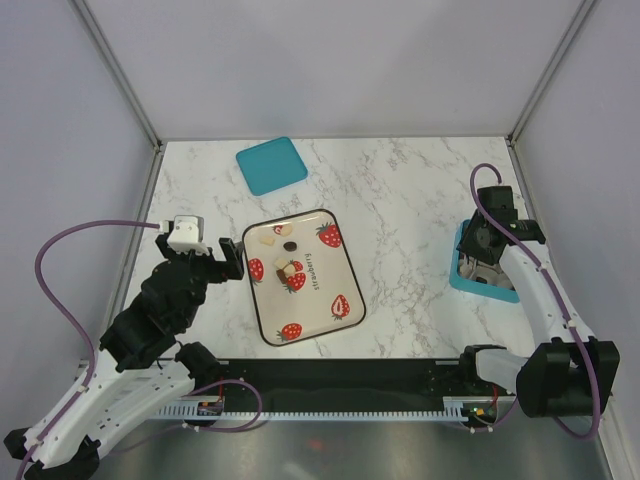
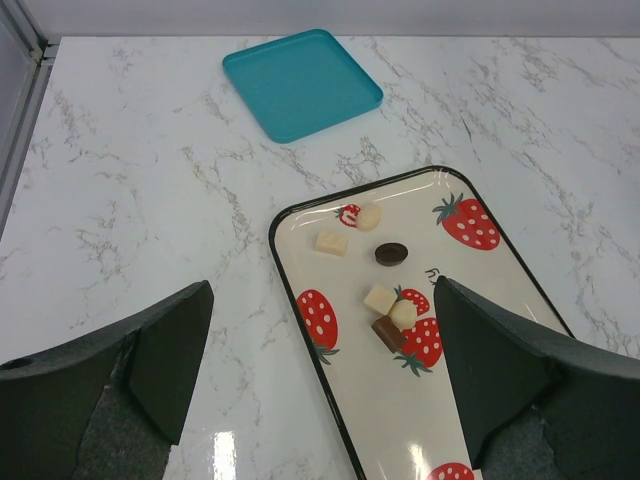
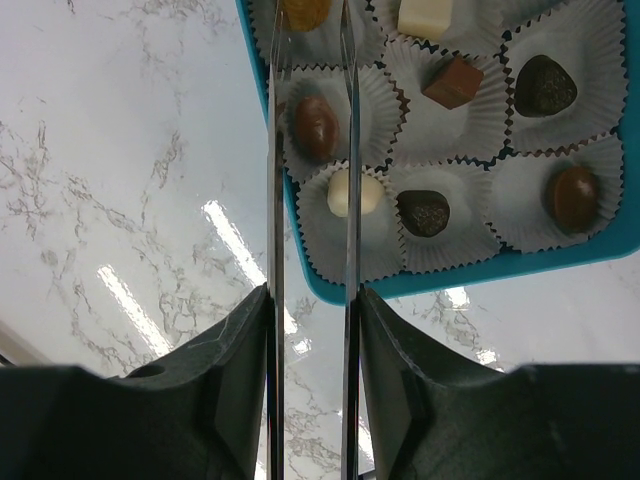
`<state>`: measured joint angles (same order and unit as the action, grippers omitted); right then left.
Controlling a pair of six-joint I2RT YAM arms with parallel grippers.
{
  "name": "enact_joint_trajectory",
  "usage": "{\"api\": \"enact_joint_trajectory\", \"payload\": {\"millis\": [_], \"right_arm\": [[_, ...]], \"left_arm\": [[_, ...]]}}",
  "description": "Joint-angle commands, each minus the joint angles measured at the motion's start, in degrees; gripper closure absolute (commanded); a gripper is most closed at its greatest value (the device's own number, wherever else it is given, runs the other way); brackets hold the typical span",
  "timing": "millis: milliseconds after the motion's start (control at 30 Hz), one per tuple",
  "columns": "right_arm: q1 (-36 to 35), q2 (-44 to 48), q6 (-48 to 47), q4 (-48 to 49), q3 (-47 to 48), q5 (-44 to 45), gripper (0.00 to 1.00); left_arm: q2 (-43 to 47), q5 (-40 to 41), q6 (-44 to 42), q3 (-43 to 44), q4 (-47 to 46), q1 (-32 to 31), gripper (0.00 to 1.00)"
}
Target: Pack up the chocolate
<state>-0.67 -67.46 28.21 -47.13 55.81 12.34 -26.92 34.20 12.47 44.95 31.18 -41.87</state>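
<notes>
Here, left fingers (image 2: 150, 350) spread wide near tray (image 2: 340, 285); right fingers (image 3: 240, 350) pinch tweezers (image 3: 275, 200) over boxed chocolate (image 3: 314, 127).

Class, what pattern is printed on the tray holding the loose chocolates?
The tray: red strawberries on cream; best in left wrist view.

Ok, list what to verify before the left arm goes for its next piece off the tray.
1. Left gripper open: ok.
2. Chocolate left on the tray: ok, six pieces.
3. Pieces far enough apart to grasp: not ok for the middle three, which are bunched together.
4. Box has room: cannot tell; every paper cup in view is filled.
5. Right gripper away from the box: not ok, it hangs over it.
6. Lid off: ok, lying far from the box.
</notes>
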Motion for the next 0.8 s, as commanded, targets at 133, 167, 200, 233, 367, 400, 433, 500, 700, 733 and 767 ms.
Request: {"api": "enact_joint_trajectory", "payload": {"millis": [133, 167, 200, 233, 367, 400, 433, 500, 700, 733, 767], "right_arm": [[0.32, -0.39, -0.96, 2.4, 0.44, 1.81, 0.53], [0.4, -0.39, -1.05, 2.4, 0.44, 1.9, 0.53], [0.32, -0.3, -1.14, 2.4, 0.61, 1.99, 0.53], [0.32, -0.22, -1.31, 2.4, 0.79, 2.16, 0.53], [0.32, 0.14, -1.84, 1.61, 1.84, 1.38, 0.53], [0.32, 0.57, -1.93, 1.43, 2.37, 1.02, 0.53], [0.32, 0.84, -2.01, 0.82, 3.07, 0.93, 0.53], [0.32, 1.71, -2.36, 0.12, 4.04, 0.58, 0.53], [0.32, 3.21, -2.89, -2.17, 6.85, -1.6, 0.53], [0.32, 3.39, -2.98, -2.69, 7.12, -2.22, 0.53], [0.32, 3.82, -3.33, -2.79, 7.47, -3.01, 0.54]], "left_arm": [[-0.59, 0.79, -0.16, 0.05, -2.0, -0.23, 0.0], [-0.59, 0.79, -0.16, 0.05, -2.0, -0.23, 0.0], [-0.59, 0.79, -0.16, 0.05, -2.0, -0.15, 0.0], [-0.68, 0.87, -0.16, -0.04, -2.0, -0.23, 0.0], [-0.59, 0.87, -0.16, 0.05, -2.0, -0.23, 0.0], [-0.51, 0.87, -0.16, 0.05, -2.0, -0.15, 0.0], [-0.51, 0.87, -0.16, 0.05, -2.09, -0.23, 0.0], [-0.59, 0.79, -0.16, -0.04, -2.09, -0.23, 0.0], [-0.42, 0.52, -0.16, -0.04, -2.0, -0.23, 0.0], [-0.33, 0.52, -0.16, 0.05, -2.09, -0.15, 0.0], [-0.24, 0.26, -0.08, -0.04, -2.09, -0.23, 0.0]]}}
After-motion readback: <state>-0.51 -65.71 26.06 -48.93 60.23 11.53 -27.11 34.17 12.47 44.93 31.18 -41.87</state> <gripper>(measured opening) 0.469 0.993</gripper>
